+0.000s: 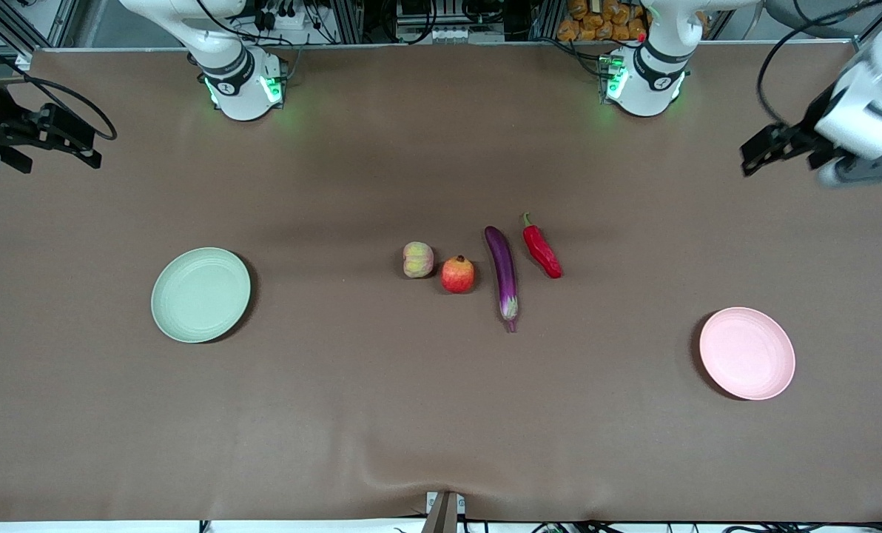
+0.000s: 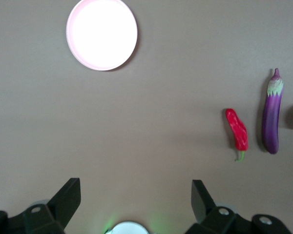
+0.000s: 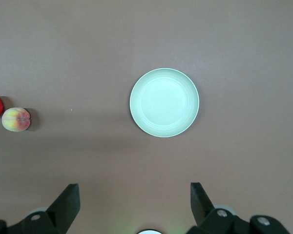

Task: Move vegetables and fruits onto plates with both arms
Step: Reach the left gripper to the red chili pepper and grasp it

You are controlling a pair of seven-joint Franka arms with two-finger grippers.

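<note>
The peach [image 1: 418, 260], pomegranate [image 1: 457, 275], purple eggplant [image 1: 503, 274] and red chili [image 1: 542, 250] lie in a row at the table's middle. The empty green plate [image 1: 200, 295] sits toward the right arm's end, the empty pink plate [image 1: 746, 353] toward the left arm's end. My right gripper [image 1: 86, 144] hangs open and empty, high over the right arm's end; its wrist view [image 3: 135, 195] shows the green plate [image 3: 164, 102] and peach [image 3: 16, 120]. My left gripper [image 1: 753, 152] hangs open and empty over the left arm's end; its wrist view [image 2: 136, 195] shows the pink plate [image 2: 101, 34], chili [image 2: 238, 130] and eggplant [image 2: 272, 117].
A brown cloth covers the table, with a small wrinkle at the edge nearest the front camera [image 1: 411, 463]. The arm bases [image 1: 245, 85] [image 1: 644, 81] stand lit green along the edge farthest from that camera. Cables and clutter lie past that edge.
</note>
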